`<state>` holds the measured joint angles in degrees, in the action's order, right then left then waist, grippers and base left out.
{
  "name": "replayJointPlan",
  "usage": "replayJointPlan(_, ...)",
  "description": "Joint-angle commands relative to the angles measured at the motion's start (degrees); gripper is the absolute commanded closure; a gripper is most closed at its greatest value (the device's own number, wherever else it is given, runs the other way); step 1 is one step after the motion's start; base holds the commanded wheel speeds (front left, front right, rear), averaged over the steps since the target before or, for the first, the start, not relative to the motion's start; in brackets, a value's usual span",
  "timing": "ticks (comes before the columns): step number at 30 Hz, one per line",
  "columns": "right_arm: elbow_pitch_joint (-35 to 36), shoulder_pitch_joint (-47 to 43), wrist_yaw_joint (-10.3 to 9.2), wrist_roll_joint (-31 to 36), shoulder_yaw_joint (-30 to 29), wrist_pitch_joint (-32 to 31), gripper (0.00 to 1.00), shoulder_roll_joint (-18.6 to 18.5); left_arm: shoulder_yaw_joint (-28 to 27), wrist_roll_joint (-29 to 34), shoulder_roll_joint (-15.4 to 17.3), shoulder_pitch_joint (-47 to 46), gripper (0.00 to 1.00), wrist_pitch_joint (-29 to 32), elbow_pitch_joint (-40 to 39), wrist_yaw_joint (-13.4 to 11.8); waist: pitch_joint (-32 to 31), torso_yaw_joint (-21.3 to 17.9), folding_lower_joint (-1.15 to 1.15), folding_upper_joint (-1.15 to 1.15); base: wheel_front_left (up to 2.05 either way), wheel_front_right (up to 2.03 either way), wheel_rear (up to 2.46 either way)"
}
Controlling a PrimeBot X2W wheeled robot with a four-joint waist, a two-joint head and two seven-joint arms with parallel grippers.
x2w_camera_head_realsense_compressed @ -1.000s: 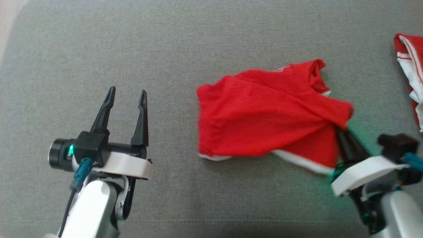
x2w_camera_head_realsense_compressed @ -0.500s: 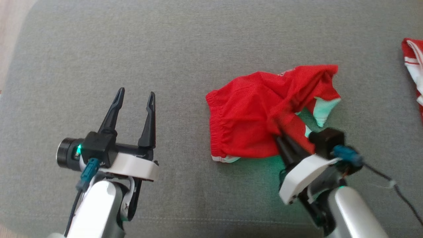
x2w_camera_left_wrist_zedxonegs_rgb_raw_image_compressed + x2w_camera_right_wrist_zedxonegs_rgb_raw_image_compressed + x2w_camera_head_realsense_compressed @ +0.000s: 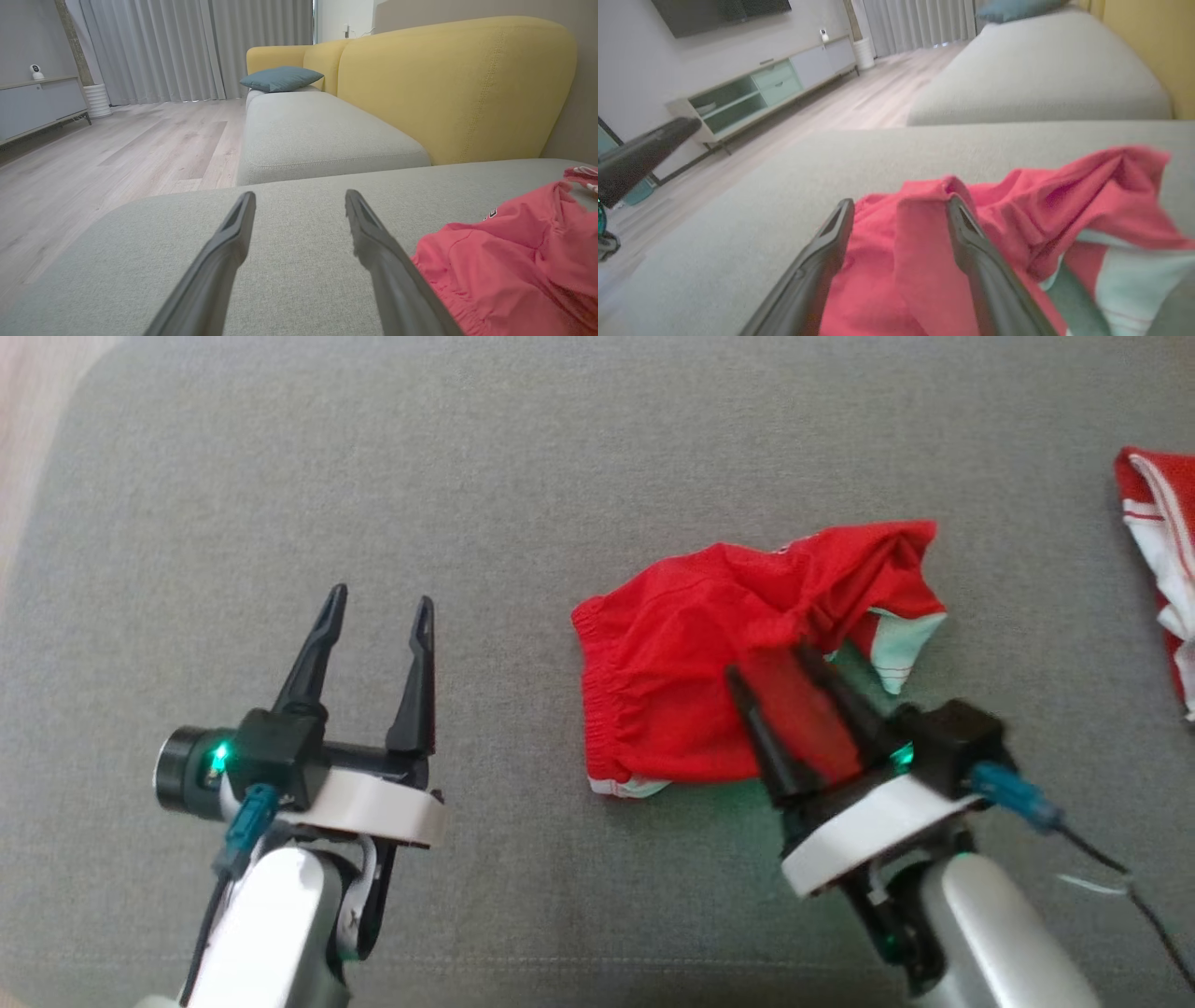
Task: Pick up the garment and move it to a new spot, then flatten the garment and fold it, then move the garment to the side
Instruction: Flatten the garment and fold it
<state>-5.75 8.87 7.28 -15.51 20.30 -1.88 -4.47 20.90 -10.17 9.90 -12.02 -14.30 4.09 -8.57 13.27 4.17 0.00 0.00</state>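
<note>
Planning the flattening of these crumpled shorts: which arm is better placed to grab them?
Right: the right gripper is open over the red shorts; the left gripper is apart, over bare cushion.

No words or numbers are legible; a small white print [image 3: 795, 543] on the red garment's [image 3: 672, 691] far edge is too blurred.

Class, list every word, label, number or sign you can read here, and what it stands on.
"X": dark mark on the pale left forearm.
Too blurred to read: white print on the crumpled red mesh garment.
Too small to read: dark print on it, left wrist view.
</note>
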Motion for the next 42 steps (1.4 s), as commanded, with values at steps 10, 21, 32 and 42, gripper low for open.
replayJointPlan(10,11.35,-4.51,0.21,1.08,-10.95,1.87,0.00,-3.03,-3.83,0.67,0.81,1.58,0.00,-0.70,-1.77,-1.22,-3.07,-3.01,0.00,0.00,0.00,0.00,0.00)
replayJointPlan(21,15.75,-10.96,0.21,2.47,-18.50,-0.95,0.00,-3.10,-4.30,0.56,0.97,4.22,0.00,-0.70,-2.15,-2.00,-4.55,-4.40,0.00,0.00,0.00,0.00,0.00)
replayJointPlan(32,14.17,-10.98,0.21,1.30,-14.93,-4.86,0.00,-4.67,-3.90,0.68,0.90,3.68,0.00,-0.70,-2.43,-2.01,-3.39,-3.96,0.00,0.00,0.00,0.00,0.00)
replayJointPlan(42,6.97,-4.52,0.21,-3.59,-4.44,-8.54,0.00,-8.78,-2.84,1.34,-0.24,0.43,0.00,-0.70,-2.29,-1.61,0.91,-1.91,0.00,0.00,0.00,0.00,0.00)
